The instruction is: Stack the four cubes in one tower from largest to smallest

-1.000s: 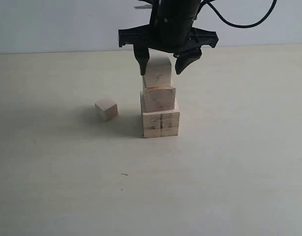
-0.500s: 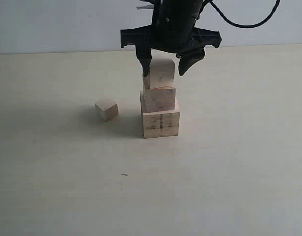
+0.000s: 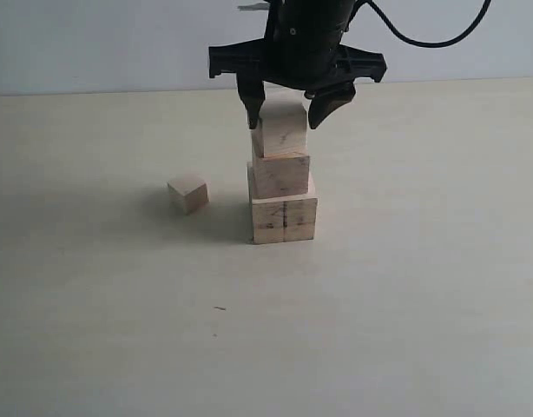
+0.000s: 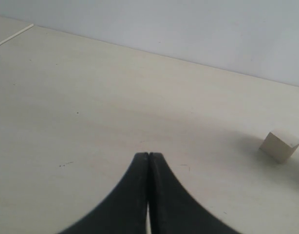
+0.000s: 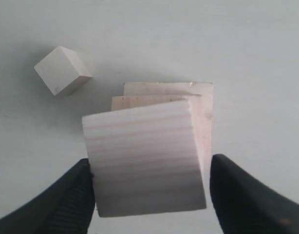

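Note:
A tower of three pale wooden cubes stands mid-table: the largest cube (image 3: 284, 219) with a dark vertical seam at the base, a mid-sized cube (image 3: 280, 175) on it, and a smaller cube (image 3: 279, 130) on top. My right gripper (image 3: 286, 122) hangs open over the tower, with its fingers on either side of the top cube (image 5: 144, 156). One finger is at the cube's edge and a gap shows at the other. The smallest cube (image 3: 187, 193) lies alone on the table left of the tower (image 5: 62, 70). My left gripper (image 4: 148, 155) is shut on nothing, well above the table, with the smallest cube (image 4: 281, 146) some way ahead of it.
The pale tabletop (image 3: 405, 287) stretches all round the tower, and a light wall (image 3: 93, 43) stands behind it. A black cable (image 3: 423, 39) loops from the right arm above the table.
My right gripper has closed slightly around the top cube and stays open. The top cube has shifted slightly to the right; the two cubes under it and the loose smallest cube stay where they were.

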Available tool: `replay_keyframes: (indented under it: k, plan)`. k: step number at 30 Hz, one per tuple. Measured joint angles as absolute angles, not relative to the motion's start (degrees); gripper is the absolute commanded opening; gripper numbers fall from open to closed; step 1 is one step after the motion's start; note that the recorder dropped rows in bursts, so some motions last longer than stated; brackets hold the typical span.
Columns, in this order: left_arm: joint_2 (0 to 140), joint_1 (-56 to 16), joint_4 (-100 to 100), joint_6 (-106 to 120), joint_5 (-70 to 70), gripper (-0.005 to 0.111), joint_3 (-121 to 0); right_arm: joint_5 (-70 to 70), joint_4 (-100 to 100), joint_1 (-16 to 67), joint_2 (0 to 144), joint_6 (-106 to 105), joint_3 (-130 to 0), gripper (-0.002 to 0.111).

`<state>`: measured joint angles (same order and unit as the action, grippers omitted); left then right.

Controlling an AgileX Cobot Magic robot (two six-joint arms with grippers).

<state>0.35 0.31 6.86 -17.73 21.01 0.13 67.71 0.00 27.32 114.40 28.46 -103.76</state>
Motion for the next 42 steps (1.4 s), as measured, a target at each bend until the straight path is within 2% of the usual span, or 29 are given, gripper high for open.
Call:
replay_keyframes:
  k: [4, 42]
  plan:
    - [0.4, 0.3, 6.9, -17.7, 21.0, 0.0, 0.1, 67.7, 0.3, 27.3, 114.4, 28.7, -103.8, 0.051]
    - [0.4, 0.3, 6.9, -17.7, 21.0, 0.0, 0.1, 66.5, 1.6, 27.3, 114.4, 35.2, -103.8, 0.051]
